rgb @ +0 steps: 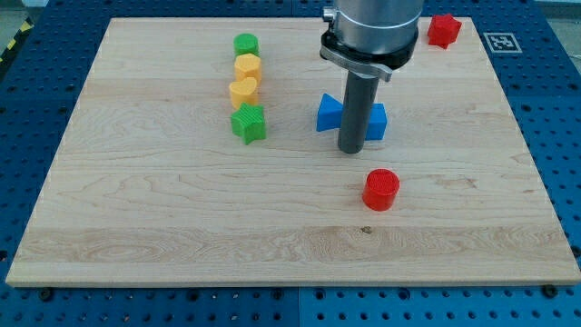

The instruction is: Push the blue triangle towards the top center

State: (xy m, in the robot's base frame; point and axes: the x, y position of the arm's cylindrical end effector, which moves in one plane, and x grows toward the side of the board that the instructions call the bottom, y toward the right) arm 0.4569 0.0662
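Observation:
The blue triangle (329,113) lies on the wooden board (182,209), a little right of centre and in the upper half. My rod stands in front of it and hides its right edge. My tip (352,150) is just off the triangle's lower right, on the side toward the view's bottom.
A column at upper left holds a green cylinder (246,44), a yellow hexagon (248,66), a yellow heart (243,91) and a green star (248,123). A red cylinder (381,190) lies below my tip. A red star (444,30) sits at the top right corner.

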